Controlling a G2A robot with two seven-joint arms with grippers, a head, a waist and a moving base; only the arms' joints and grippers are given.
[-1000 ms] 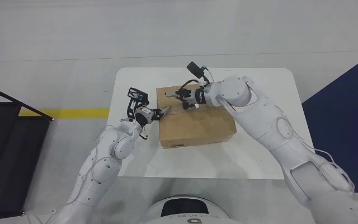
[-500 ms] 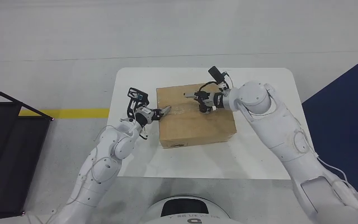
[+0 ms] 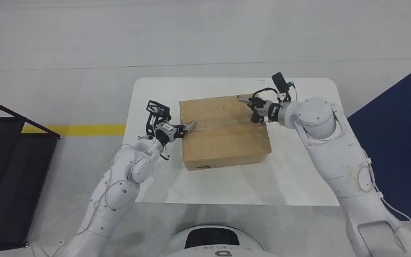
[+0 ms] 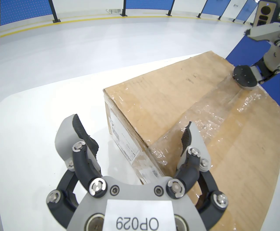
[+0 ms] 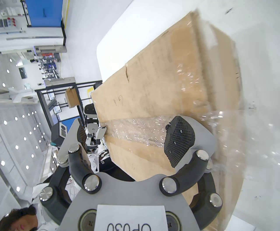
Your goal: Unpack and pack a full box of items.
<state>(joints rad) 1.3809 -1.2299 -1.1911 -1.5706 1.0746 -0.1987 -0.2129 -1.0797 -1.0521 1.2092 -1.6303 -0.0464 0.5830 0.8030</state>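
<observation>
Brown cardboard box [image 3: 225,132], rectangular and taped shut, sits on the white table [image 3: 295,186]. The left gripper [image 4: 131,122] is being held spread at the left seam end (possibly touching) and the right gripper, also spread, is moving right at the other end; the tape is intact.

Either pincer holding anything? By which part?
Nothing held: left pincer open at one end of the taped brown cardboard box, right pincer open at the other end.

This looks like a large robot-testing hall. A white round-cornered table [image 3: 295,186] stands on a smooth pale grey floor [image 3: 192,38]. A yellow painted stripe [image 3: 77,130] runs beside the table, and blue partition panels on black feet [image 4: 21,8] fence the floor beyond it.
</observation>
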